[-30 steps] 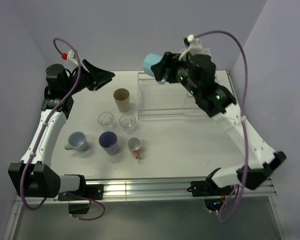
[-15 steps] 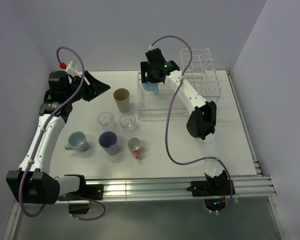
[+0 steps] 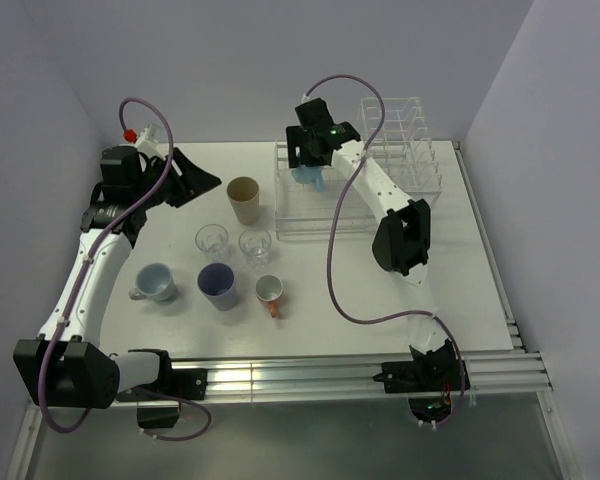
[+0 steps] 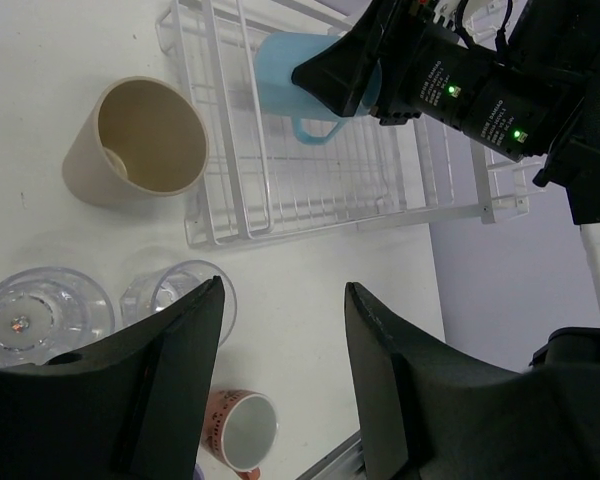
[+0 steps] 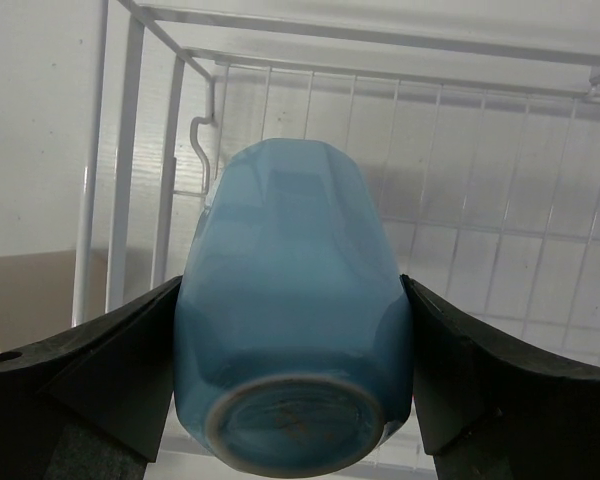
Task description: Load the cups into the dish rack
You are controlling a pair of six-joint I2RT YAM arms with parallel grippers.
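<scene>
My right gripper (image 3: 309, 170) is shut on the light blue cup (image 3: 307, 178), held upside down, base toward the wrist camera, over the back-left part of the clear dish rack (image 3: 380, 215). In the right wrist view the fingers clamp the cup (image 5: 290, 300) on both sides above the rack's floor bars (image 5: 480, 290). My left gripper (image 3: 206, 181) is open and empty, hovering left of the tan cup (image 3: 244, 199). Two clear glasses (image 3: 212, 241) (image 3: 255, 245), the grey-blue mug (image 3: 156, 283), the purple cup (image 3: 218, 285) and the orange-handled mug (image 3: 269, 291) stand on the table.
The rack's tall divider section (image 3: 400, 130) stands at the back right. In the left wrist view the tan cup (image 4: 140, 140) lies just left of the rack (image 4: 310, 190), with the glasses (image 4: 175, 300) and the orange-handled mug (image 4: 240, 430) below it.
My right arm has swung down from above the rack, bringing the light blue cup low over the rack's left end. My left gripper shifted slightly.
</scene>
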